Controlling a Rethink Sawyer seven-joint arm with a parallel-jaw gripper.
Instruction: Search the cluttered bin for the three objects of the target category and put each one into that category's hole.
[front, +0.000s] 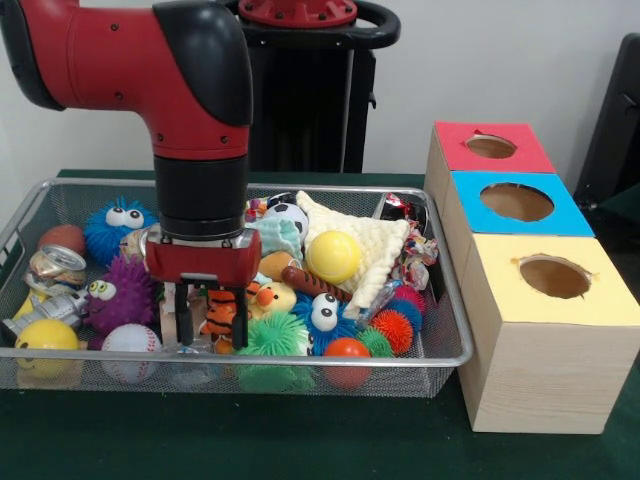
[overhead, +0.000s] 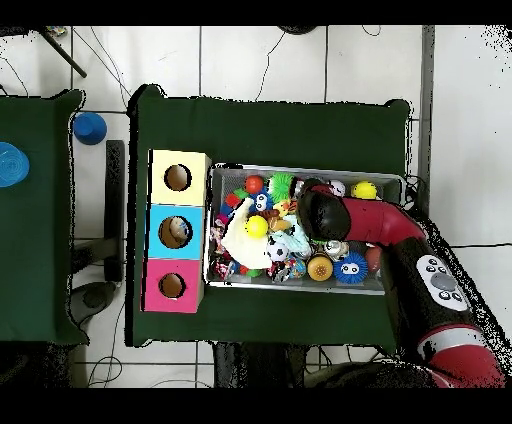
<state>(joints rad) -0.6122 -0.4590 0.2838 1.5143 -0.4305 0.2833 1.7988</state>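
my gripper (front: 203, 312) hangs low in the wire bin (front: 455, 330), jaws spread, fingers either side of an orange tiger-striped toy (front: 221, 316), contact unclear. white baseball (front: 131, 340) and purple googly puffer (front: 118, 293) sit just beside the toy. green spiky ball (front: 272, 335) is on its other side. yellow ball (front: 333, 256) lies on a cream knit cloth (front: 375, 245) beyond. three hole boxes stand outside the bin: red (front: 492, 146), blue (front: 517, 202), yellow (front: 553, 276).

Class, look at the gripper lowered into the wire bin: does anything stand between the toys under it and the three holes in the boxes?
Yes. Between the gripper and the boxes' holes lies the rest of the clutter, including the yellow ball on a cream knitted cloth, then the bin's wire wall. The holes themselves look open.
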